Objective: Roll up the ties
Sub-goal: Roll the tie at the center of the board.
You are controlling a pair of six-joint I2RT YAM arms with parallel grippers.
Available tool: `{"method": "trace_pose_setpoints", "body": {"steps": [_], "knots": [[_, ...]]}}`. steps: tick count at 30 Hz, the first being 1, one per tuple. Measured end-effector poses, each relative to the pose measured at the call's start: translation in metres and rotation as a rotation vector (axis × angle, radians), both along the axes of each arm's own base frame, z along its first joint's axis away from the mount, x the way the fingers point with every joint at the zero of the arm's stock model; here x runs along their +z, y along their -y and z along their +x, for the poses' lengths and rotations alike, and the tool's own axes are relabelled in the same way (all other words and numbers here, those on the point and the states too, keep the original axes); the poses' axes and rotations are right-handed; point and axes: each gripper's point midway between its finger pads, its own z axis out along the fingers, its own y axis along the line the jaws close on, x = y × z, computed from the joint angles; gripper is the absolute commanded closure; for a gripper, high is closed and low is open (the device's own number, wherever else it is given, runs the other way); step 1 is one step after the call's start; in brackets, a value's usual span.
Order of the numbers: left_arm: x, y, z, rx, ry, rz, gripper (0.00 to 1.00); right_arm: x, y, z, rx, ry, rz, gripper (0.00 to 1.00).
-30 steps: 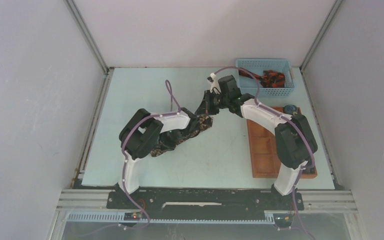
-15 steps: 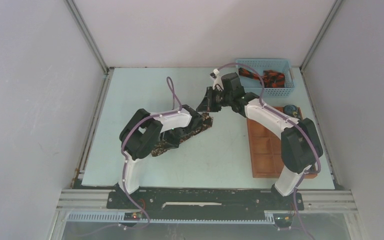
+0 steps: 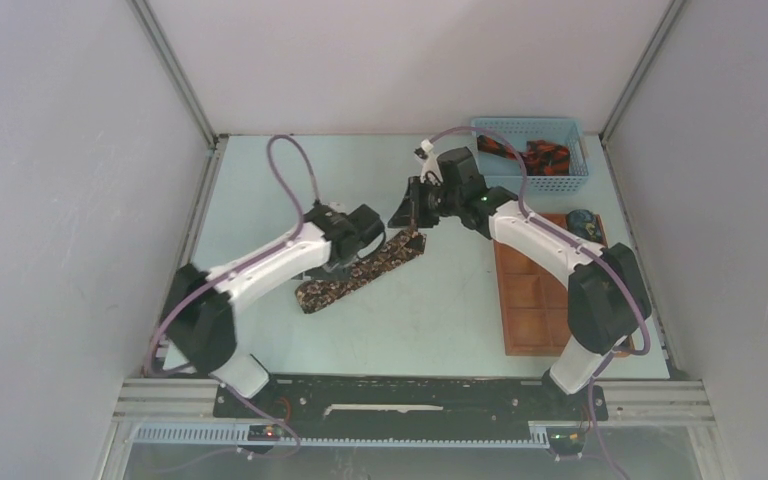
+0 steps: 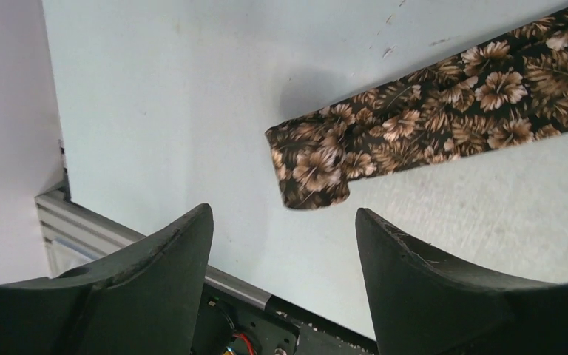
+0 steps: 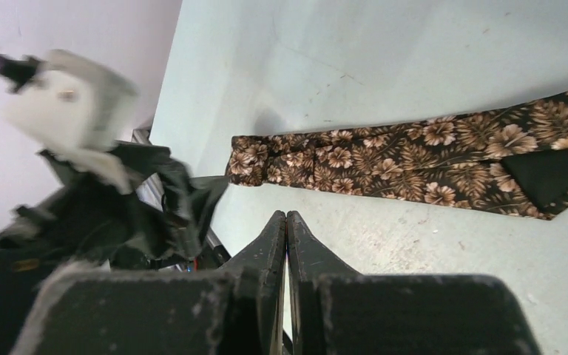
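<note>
**A:** What is the biggest thing here?

**B:** The pale blue-green tabletop, which fills the middle of the top view. At right of centre lies the orange-brown tray of square compartments. The blue plastic mesh basket sits at upper right.

**A:** Where is the tie being worked on?

**B:** The dark brown fabric necktie with a tan floral print lies flat near the centre, slanting from lower left to upper right. It is not rolled at either end.

**A:** Is either pincer holding it?

**B:** No. The left gripper is spread wide with nothing between its fingers, and it hangs just short of the necktie's narrow end. The right gripper is clenched on nothing, its fingers pressed together above the wide end.

**A:** How far along is the job, then?

**B:** Partway, I judge. A black and red-orange tie is bunched in the basket, unrolled. A small dark bundle sits in the tray's top compartment and may be one finished roll, but it is too small to tell. The right column, mostly behind the right arm, seems to hold more; the other columns look bare.
</note>
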Motion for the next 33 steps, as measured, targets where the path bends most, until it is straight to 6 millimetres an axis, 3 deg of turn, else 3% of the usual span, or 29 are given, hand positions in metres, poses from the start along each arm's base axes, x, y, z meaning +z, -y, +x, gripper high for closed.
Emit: {"method": "trace_pose_setpoints", "body": {"steps": [5, 9, 14, 21, 25, 33], "knots": [[0.019, -0.022, -0.021, 0.041, 0.119, -0.137, 0.24, 0.000, -0.022, -0.022, 0.053, -0.004, 0.002, 0.97], [0.013, -0.053, -0.038, 0.142, 0.188, -0.242, 0.25, -0.006, -0.050, -0.047, 0.128, -0.023, 0.002, 0.97], [0.004, -0.088, -0.054, 0.272, 0.309, -0.341, 0.24, -0.032, -0.100, -0.074, 0.235, -0.082, -0.006, 0.99], [0.003, -0.092, -0.054, 0.317, 0.443, -0.453, 0.25, -0.075, -0.164, -0.099, 0.351, -0.158, -0.032, 0.99], [0.006, -0.096, -0.055, 0.354, 0.488, -0.487, 0.25, -0.084, -0.189, -0.109, 0.393, -0.168, -0.033, 1.00], [0.007, -0.094, -0.053, 0.362, 0.496, -0.505, 0.25, -0.103, -0.194, -0.109, 0.392, -0.202, -0.054, 1.00]]}}
